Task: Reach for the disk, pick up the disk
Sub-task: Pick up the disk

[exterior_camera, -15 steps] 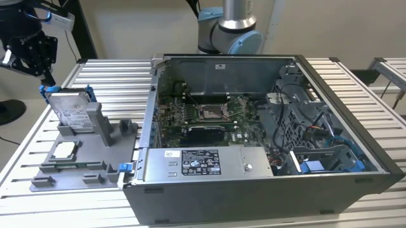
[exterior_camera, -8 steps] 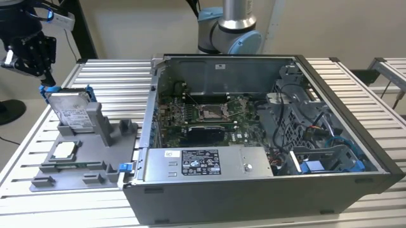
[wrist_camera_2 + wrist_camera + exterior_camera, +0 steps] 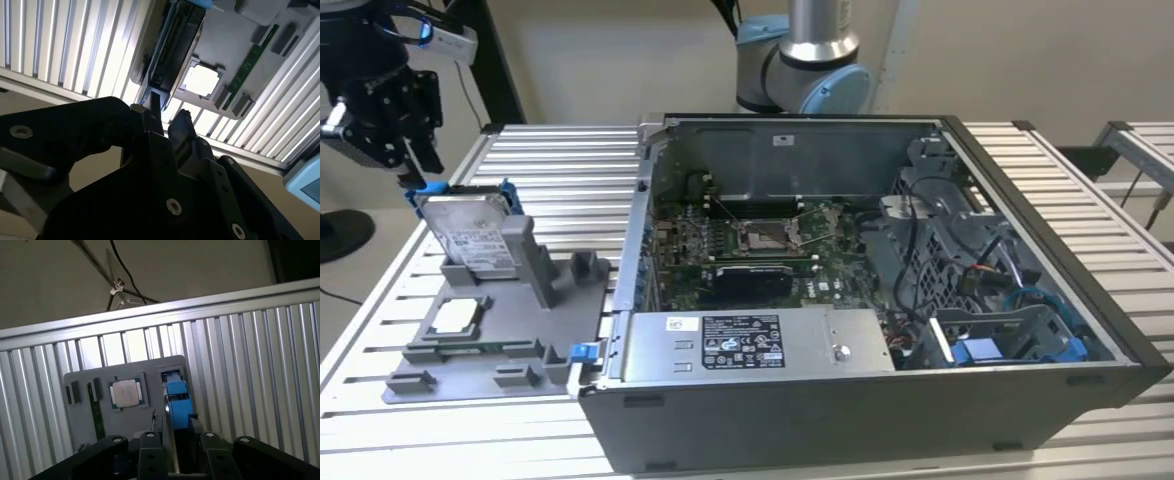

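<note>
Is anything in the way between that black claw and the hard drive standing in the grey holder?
Nothing visible. The gripper hangs right at the top edge of the disk, which stands upright in the grey holder. In the first wrist view the disk's blue frame lies straight ahead between the open jaws.

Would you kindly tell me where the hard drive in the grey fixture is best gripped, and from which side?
Probably across its thin upper edge, at the blue bracket, coming from above. The hard drive stands on edge with its lower part held in the grey fixture, so the top rim is the free part. The tool hangs right at that rim.
</note>
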Robot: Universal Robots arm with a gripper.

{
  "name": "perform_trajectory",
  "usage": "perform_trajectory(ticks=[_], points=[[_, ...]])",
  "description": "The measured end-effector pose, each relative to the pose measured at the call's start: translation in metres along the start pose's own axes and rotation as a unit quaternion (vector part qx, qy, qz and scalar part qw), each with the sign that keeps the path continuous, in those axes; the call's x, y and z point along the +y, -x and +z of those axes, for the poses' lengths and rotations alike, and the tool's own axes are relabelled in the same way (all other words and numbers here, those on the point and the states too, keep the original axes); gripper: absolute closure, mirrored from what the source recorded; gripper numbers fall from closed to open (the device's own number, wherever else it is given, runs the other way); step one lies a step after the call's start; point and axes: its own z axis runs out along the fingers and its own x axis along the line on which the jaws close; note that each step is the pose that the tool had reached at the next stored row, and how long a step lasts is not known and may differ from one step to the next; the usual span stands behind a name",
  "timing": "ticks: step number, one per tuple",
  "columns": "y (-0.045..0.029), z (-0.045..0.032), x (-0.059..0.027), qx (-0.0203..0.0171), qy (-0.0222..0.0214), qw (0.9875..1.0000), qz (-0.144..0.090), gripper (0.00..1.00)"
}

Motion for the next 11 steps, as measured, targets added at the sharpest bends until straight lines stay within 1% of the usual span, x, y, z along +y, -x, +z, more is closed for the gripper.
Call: perform_trajectory(ticks=[7,11], points=[[0.0000,0.0004,0.0000,0.0000,-0.0001,1.0000,-0.002,0.00],[0.0010,0.0059,0.0001,-0.0002,-0.0012,1.0000,-0.002,0.00]])
